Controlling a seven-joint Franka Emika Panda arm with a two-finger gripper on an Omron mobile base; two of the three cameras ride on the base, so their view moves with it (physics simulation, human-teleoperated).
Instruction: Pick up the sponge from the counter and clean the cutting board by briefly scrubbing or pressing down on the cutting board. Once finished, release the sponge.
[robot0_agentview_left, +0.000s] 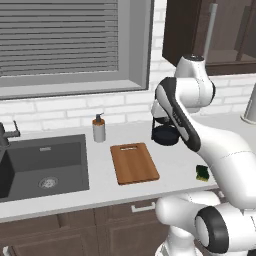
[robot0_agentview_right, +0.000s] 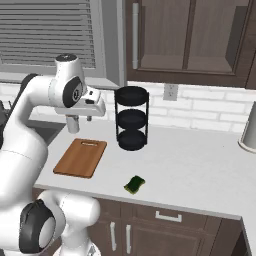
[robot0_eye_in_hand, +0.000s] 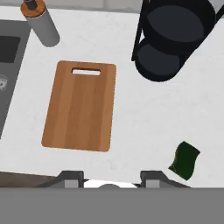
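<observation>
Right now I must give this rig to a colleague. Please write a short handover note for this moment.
Gripper: raised above the counter, holding nothing; open or shut cannot be told.
Sponge: lies on the counter near its front edge, apart from the cutting board, on the side away from the sink.
Cutting board: flat, nothing on it, slot handle toward the wall.
Done: nothing yet.
Left: grasp sponge, press or scrub the board, release.

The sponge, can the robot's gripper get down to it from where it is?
Probably yes. The sponge lies alone on bare counter, apart from the cutting board and black rack. The gripper hovers above with nothing between.
</observation>
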